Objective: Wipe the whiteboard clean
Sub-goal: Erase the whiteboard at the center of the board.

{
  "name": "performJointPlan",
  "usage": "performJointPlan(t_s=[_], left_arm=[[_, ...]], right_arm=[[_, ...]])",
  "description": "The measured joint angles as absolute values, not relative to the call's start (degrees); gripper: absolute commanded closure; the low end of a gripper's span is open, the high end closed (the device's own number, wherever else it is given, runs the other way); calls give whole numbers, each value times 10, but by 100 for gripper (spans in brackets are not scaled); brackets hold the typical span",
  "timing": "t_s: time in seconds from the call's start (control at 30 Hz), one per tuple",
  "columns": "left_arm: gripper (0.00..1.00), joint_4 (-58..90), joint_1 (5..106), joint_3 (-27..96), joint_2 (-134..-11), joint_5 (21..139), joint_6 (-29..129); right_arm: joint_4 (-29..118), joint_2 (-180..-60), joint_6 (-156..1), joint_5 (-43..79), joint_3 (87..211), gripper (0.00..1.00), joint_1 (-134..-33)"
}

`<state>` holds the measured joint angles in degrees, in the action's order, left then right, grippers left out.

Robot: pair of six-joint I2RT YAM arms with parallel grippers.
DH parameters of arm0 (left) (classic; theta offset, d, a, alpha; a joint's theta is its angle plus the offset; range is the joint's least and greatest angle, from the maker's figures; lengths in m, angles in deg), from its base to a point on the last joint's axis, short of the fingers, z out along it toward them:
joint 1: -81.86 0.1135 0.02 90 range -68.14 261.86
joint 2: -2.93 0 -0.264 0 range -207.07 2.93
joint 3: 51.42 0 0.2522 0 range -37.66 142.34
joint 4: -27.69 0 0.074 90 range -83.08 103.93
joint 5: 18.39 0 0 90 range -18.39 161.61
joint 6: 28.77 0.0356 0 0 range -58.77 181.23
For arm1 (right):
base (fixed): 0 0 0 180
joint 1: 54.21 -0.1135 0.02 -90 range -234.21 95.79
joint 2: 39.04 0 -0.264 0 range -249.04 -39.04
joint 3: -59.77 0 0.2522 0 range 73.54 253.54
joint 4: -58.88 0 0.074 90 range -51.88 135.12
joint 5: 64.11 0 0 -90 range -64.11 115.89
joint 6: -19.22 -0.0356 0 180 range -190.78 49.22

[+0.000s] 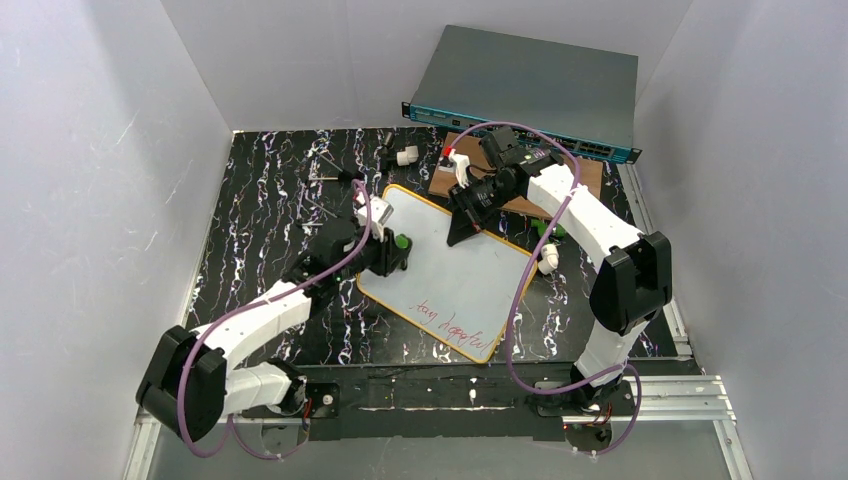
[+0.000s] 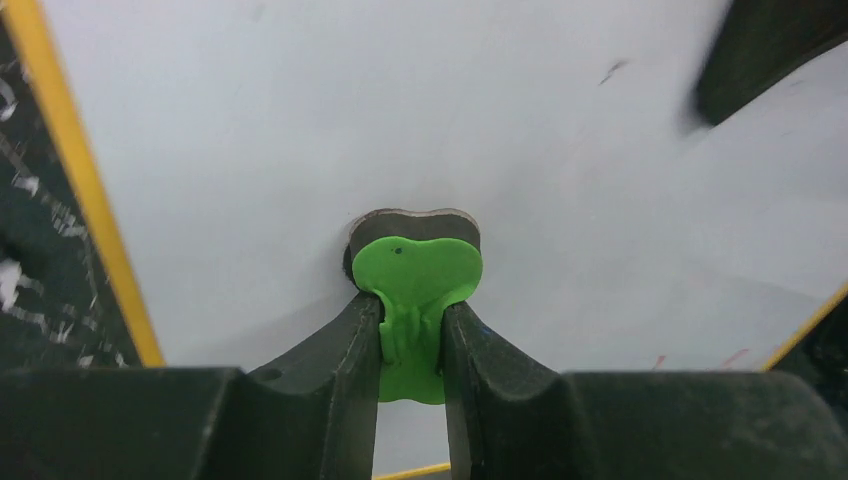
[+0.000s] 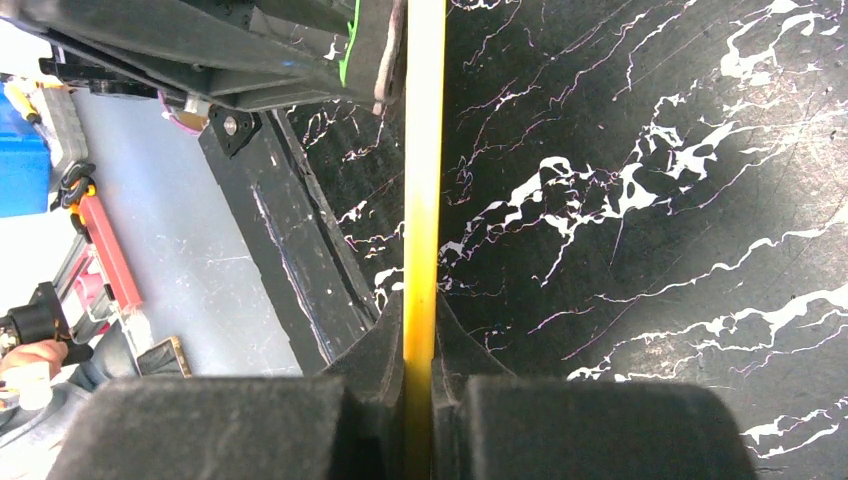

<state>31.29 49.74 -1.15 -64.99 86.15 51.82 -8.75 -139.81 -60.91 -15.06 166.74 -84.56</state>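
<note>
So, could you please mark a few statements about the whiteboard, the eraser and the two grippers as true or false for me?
1. The left gripper grips a small green eraser with a dark pad, which presses on the white rectangular whiteboard with the orange-yellow frame. True.
2. The right gripper hangs open, clear of the board. False: it is shut on the board's frame edge.
3. Red handwriting sits near the board's near end. True.
4. The eraser rests on the red handwriting. False: it is by the board's left edge, farther from the arms' bases, apart from the writing.
</note>
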Motion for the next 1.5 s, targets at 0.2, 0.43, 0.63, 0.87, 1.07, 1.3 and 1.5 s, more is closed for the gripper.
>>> performJointPlan(t_s=[0.2,0.43,0.63,0.87,1.07,1.3,1.5], left_arm=[[100,312,493,-73,-630,753,510],[100,346,494,-121,-656,608,471],[100,390,501,-175,-708,520,405],[100,429,499,-179,-727,511,381],[100,463,511,-179,-739,580,389],[100,529,510,-180,-757,714,373],[100,518,512,-179,-726,763,358]], right_arm=[[-83,-1398,-616,-149,1667,99,-843],[-72,-1397,-632,-144,1667,99,-837],[-70,-1389,-645,-145,1664,99,-835],[-68,-1383,-651,-143,1663,99,-835],[-72,-1371,-652,-132,1662,99,-834],[-76,-1361,-649,-119,1665,99,-831],[-78,-1358,-643,-116,1665,99,-831]])
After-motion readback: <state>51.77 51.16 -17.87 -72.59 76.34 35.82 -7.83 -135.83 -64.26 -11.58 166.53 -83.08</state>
